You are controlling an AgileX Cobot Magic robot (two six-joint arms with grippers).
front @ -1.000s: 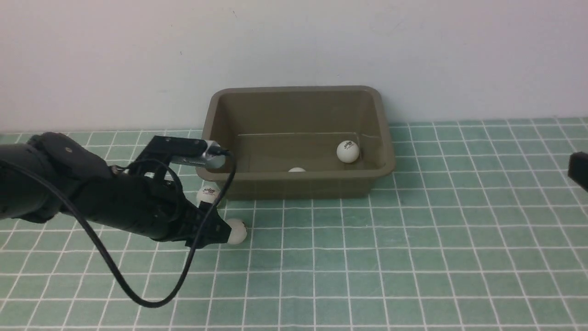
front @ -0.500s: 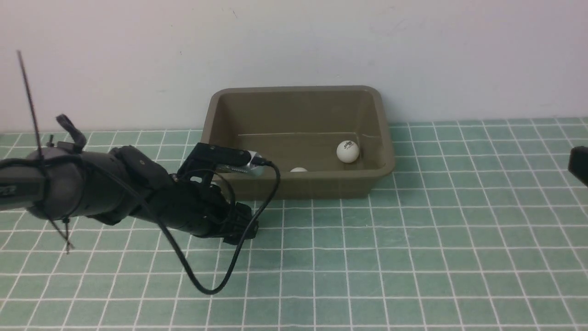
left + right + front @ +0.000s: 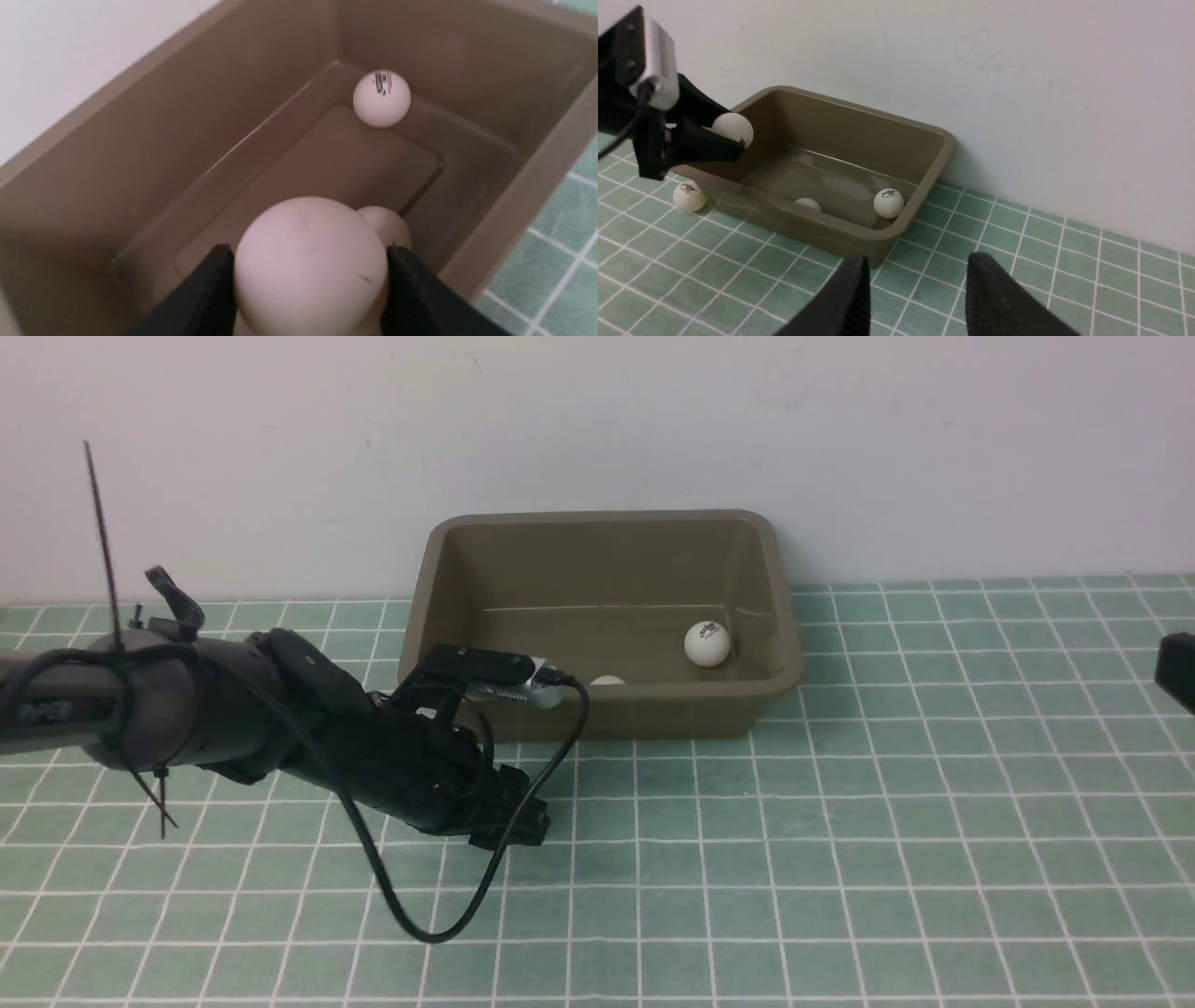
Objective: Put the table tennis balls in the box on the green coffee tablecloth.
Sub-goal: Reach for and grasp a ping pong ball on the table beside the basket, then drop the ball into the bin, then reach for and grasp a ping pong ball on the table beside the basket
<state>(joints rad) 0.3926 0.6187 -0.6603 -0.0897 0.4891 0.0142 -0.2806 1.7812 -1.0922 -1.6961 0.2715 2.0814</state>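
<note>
left wrist view: faintly scuffed matte-white ball point(image 3: 310, 275) tight in left pincer point(image 3: 309, 254), above olive-brown box point(image 3: 140, 140)

Wall: plain off-white painted wall point(image 3: 597, 420), upright, filling the background.
Marks: faint scuff marks point(image 3: 985, 51) on its surface.

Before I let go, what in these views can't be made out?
Front view: the left arm largely hides the left pincer, its held ball and the loose ball on the tablecloth.
Front view: the near wall of the box covers most of the nearer ball inside.
Front view: the right arm is cut off by the edge.
Left wrist view: the held ball blocks part of that nearer ball.
</note>
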